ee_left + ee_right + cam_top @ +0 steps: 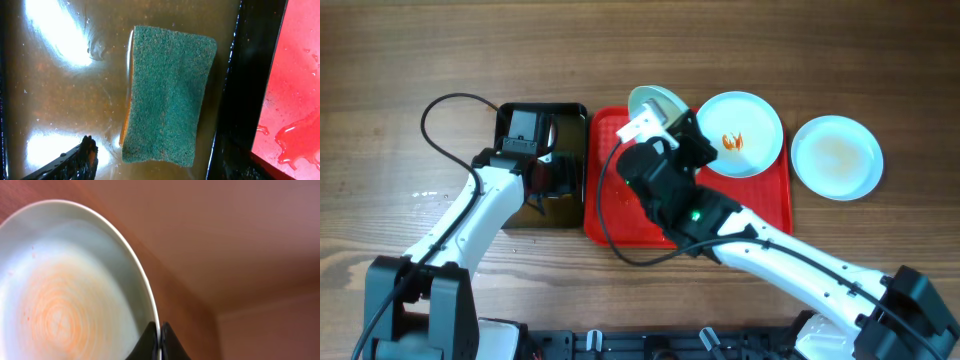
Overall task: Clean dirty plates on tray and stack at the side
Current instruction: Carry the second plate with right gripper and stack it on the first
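Observation:
My right gripper is shut on the rim of a pale plate and holds it tilted up over the back of the red tray; orange rings smear its face. This plate shows in the overhead view. A second plate with an orange sauce smear lies on the tray's right end. A third plate lies on the table to the right of the tray. My left gripper is open over the black basin, just above a green sponge lying in brown water. Both its fingers show.
The black basin stands left of the red tray, touching it. Water drops lie on the tray floor. A black cable loops from my left arm, above the table. Wooden table surrounds everything.

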Controlling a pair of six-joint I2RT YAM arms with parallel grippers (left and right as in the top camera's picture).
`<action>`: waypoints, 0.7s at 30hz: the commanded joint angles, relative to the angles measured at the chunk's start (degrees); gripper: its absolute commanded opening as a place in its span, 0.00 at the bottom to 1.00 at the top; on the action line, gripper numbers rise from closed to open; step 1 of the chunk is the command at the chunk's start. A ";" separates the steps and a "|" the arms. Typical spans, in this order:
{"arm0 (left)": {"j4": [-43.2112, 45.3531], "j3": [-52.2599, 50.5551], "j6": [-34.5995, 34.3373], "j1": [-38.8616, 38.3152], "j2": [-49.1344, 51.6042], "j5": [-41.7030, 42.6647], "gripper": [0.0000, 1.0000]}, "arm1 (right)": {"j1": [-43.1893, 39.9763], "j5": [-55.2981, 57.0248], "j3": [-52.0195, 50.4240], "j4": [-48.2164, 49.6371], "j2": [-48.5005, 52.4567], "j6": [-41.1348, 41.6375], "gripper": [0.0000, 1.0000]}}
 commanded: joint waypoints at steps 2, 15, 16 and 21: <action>0.20 -0.04 -0.50 0.33 -0.42 0.46 0.78 | -10.23 -14.58 0.76 -9.79 -1.07 31.89 0.04; 0.20 -0.04 -0.50 0.33 -0.42 0.46 0.78 | -59.52 -60.98 0.76 -22.49 -1.07 52.00 0.04; 0.20 -0.04 -0.50 0.33 -0.42 0.46 0.78 | -62.03 -60.98 0.74 -23.21 -1.07 52.00 0.04; 0.17 -0.04 -0.50 0.33 -0.42 0.48 0.78 | -74.34 -60.96 0.46 -25.73 -0.74 51.98 0.04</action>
